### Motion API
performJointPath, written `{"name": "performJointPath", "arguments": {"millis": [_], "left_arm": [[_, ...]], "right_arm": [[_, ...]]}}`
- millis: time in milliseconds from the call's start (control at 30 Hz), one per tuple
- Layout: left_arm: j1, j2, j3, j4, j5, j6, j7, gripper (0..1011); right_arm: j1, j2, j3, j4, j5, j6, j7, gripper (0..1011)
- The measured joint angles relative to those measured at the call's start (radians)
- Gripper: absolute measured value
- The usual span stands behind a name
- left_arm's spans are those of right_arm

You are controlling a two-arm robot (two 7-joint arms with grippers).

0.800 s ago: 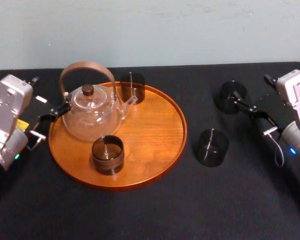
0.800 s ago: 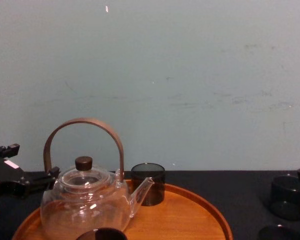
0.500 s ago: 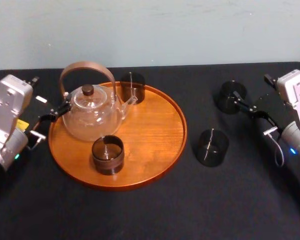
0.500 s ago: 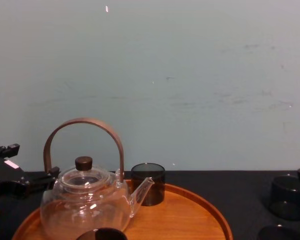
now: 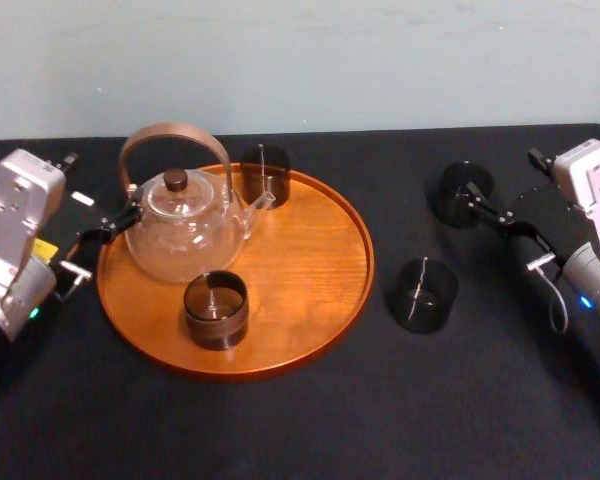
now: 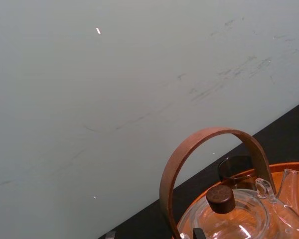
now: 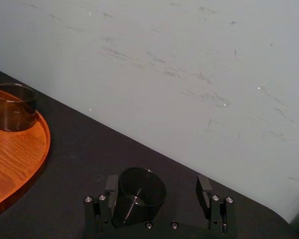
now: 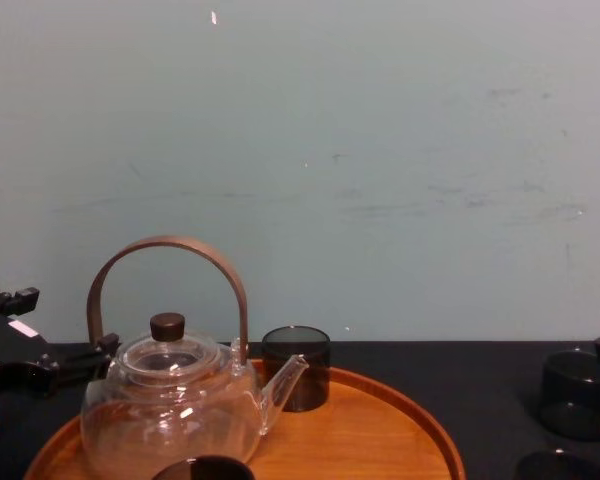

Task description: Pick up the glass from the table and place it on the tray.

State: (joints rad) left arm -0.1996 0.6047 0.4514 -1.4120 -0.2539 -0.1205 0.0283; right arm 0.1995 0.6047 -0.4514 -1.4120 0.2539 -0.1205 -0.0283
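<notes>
Two dark smoked glasses stand on the black table [image 5: 300,430] to the right of the tray. The far glass [image 5: 464,194] [image 7: 138,195] [image 8: 577,394] sits in the gap of my open right gripper [image 5: 502,230] [image 7: 158,193], close to one finger [image 7: 111,188], and I cannot tell whether they touch. Nearer the front stands the other glass [image 5: 425,294]. The round orange-brown tray [image 5: 310,270] [image 8: 380,440] carries a glass teapot [image 5: 183,232] and two more dark glasses [image 5: 265,174] [image 5: 216,309]. My left gripper [image 5: 95,245] is open at the tray's left rim, beside the teapot.
The teapot's brown arched handle [image 6: 209,149] rises high over the left of the tray. Bare wood lies on the tray's right half [image 5: 320,240]. A pale wall stands behind the table. Open black tabletop stretches along the front.
</notes>
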Motion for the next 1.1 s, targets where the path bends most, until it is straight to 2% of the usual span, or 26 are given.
{"name": "performJointPath", "arguments": {"millis": [1100], "left_arm": [[0.000, 0.000, 0.000, 0.000, 0.000, 0.000, 0.000, 1010]], "right_arm": [[-0.004, 0.000, 0.005, 0.000, 0.002, 0.000, 0.009, 1002]]}}
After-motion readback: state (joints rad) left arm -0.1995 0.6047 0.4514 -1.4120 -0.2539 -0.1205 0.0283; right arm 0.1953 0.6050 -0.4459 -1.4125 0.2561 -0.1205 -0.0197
